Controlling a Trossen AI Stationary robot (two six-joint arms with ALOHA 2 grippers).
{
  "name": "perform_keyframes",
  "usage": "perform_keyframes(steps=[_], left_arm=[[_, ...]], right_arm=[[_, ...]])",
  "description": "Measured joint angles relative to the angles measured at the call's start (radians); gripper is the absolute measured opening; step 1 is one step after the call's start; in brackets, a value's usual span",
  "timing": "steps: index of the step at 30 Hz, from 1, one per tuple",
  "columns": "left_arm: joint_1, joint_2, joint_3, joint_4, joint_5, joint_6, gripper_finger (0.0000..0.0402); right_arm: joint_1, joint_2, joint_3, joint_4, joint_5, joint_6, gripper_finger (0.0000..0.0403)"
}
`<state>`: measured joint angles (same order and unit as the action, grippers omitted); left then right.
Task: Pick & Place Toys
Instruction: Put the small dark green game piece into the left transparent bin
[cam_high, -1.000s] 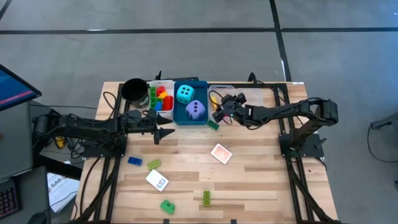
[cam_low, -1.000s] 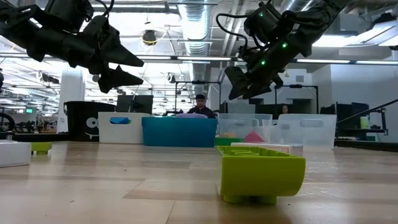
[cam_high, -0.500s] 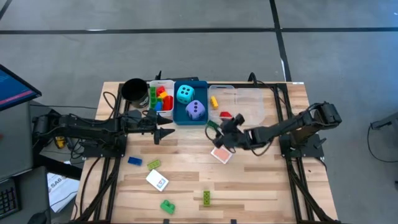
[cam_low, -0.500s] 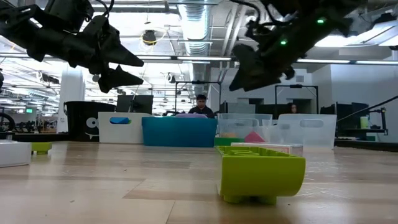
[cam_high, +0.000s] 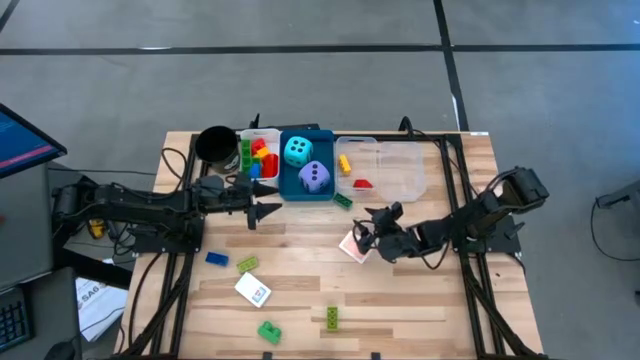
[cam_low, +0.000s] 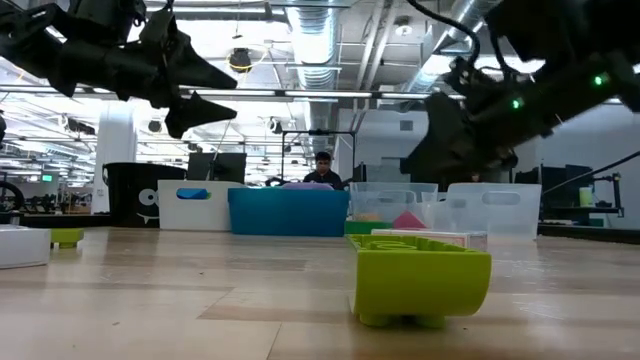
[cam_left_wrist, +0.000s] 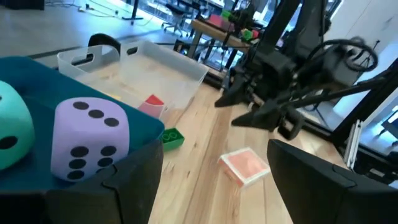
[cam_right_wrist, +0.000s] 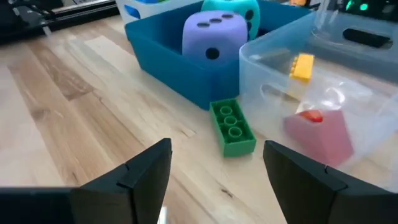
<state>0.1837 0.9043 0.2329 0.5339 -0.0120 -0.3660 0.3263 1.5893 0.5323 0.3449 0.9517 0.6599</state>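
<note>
Surface: you see a light wooden table (cam_high: 420, 290) on a grey floor; in the low view an office hall lies behind, with a person seated beyond the trays.
Trays: at the far edge stand a white tray (cam_high: 259, 135), a blue tray (cam_high: 306, 191) and a clear tray (cam_high: 400, 170), side by side, with a black cup (cam_high: 214, 145) beside the white one.
Dice: the cyan die (cam_high: 297, 151) and purple die (cam_high: 315, 178) sit in the blue tray.
Bricks: your white tray holds several; a yellow brick (cam_high: 344, 163) and a red piece (cam_high: 363, 184) lie in the clear tray; a dark green brick (cam_high: 343, 201) lies just in front of the blue tray; others are scattered near the front edge.
Cards: a pink card (cam_high: 352, 246) lies mid-table; another card (cam_high: 252, 290) lies to the front left.
Right gripper (cam_high: 365, 234): fingers apart, empty, over the pink card.
Left gripper (cam_high: 270, 198): fingers apart, empty, raised in front of the white tray.
</note>
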Motion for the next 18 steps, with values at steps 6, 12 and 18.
perform_keyframes(steps=[6,12,18], left_arm=[[0.0,0.0,0.0,-0.016,0.0,-0.007,0.0281],[0.0,0.0,0.0,-0.037,0.0,-0.013,0.0281],[-0.002,0.0,0.0,-0.04,0.0,-0.014,0.0281]], right_arm=[[-0.014,0.151,-0.04,0.218,-0.008,-0.042,0.0249],[-0.045,0.368,-0.019,0.538,-0.062,-0.151,0.0249],[-0.11,0.51,0.036,0.712,-0.162,-0.158,0.0249]])
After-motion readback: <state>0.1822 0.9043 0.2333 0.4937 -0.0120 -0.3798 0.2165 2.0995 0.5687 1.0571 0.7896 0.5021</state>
